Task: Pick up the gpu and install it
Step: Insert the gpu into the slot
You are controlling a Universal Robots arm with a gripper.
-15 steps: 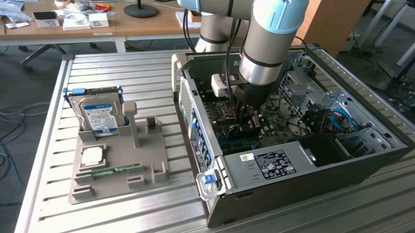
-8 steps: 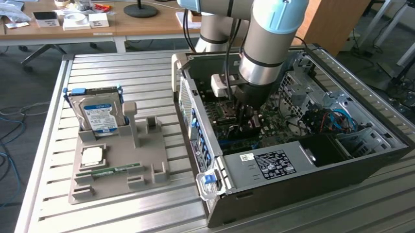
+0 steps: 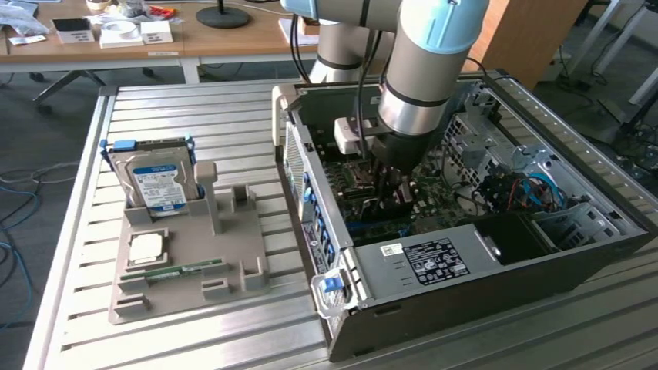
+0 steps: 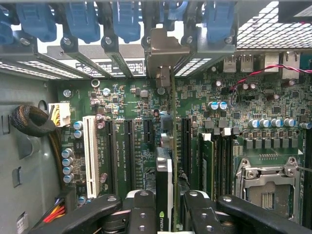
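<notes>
Reaching down into the open computer case, the arm's gripper is clenched on the gpu, held on edge just above the motherboard, its long axis running along the slots toward the metal bracket.

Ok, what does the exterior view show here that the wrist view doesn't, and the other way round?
Exterior view only: the grey parts tray beside the case, with the hard drive standing in it, the RAM stick standing on its long edge, and the power supply.

Wrist view only: the white expansion slot and the empty CPU socket.

Both: the claw shut on the gpu, held edge-on over the motherboard inside the open computer case.
</notes>
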